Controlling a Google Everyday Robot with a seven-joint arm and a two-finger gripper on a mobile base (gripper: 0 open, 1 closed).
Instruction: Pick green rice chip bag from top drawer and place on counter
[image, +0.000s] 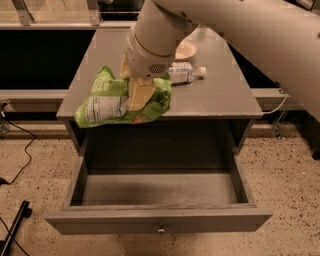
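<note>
My gripper (139, 95) is shut on the green rice chip bag (107, 102), a crumpled bright-green bag with a white label panel. I hold it in the air over the front left edge of the counter (225, 95), above the drawer. The bag spreads out on both sides of my tan fingers (140, 92). The top drawer (160, 220) stands pulled out below, with a small round knob (160, 230) on its front panel. Its inside shows nothing in it.
A white-blue labelled bottle (182, 72) lies on its side on the counter behind my wrist. A pale bowl (184, 50) sits behind it. My large white arm (240, 30) crosses the upper right. Cables (15, 155) lie on the speckled floor at left.
</note>
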